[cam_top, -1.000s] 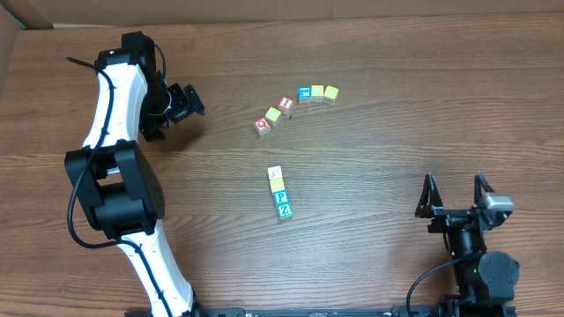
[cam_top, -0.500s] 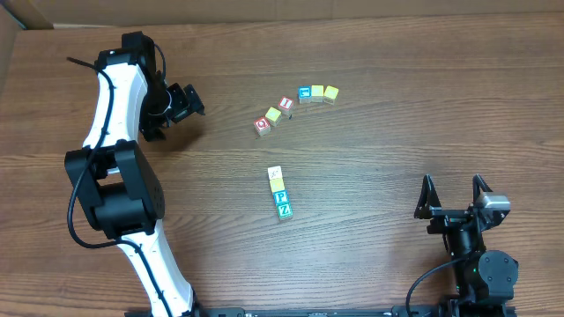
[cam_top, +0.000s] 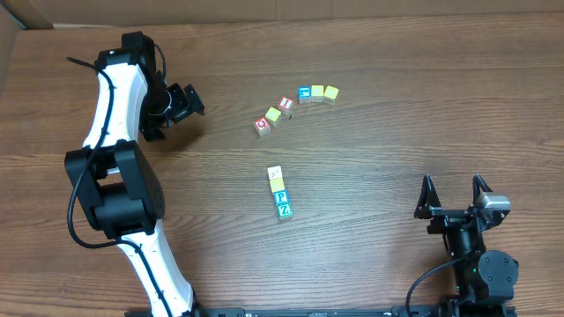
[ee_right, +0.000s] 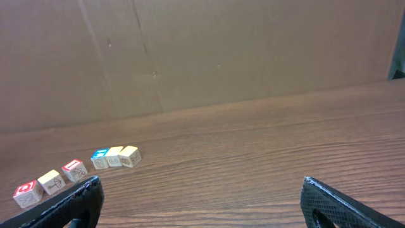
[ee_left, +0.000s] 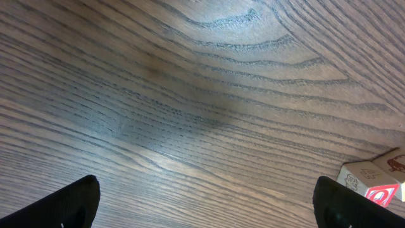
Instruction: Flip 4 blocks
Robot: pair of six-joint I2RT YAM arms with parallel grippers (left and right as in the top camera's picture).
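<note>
Four blocks lie in a short column at the table's middle: a whitish one (cam_top: 276,173) at the far end, then a yellow one (cam_top: 278,184), a blue P one (cam_top: 279,197) and a teal Z one (cam_top: 283,210). My left gripper (cam_top: 192,102) is open at the far left, well away from the column. In the left wrist view this gripper (ee_left: 205,209) has only bare wood between its fingers. My right gripper (cam_top: 453,181) stands open near the front right, far from the blocks. The right wrist view shows that gripper (ee_right: 202,204) empty. The column is out of both wrist views.
An arc of other cubes lies at the back: a red one (cam_top: 262,126), yellow (cam_top: 273,114), red (cam_top: 285,104), blue (cam_top: 305,93) and two yellowish ones (cam_top: 324,92). A red-faced cube (ee_left: 374,182) sits just right of my left gripper's fingers. A cardboard wall (ee_right: 202,50) stands behind the table.
The right gripper has not moved. The blocks and the left arm have not moved.
</note>
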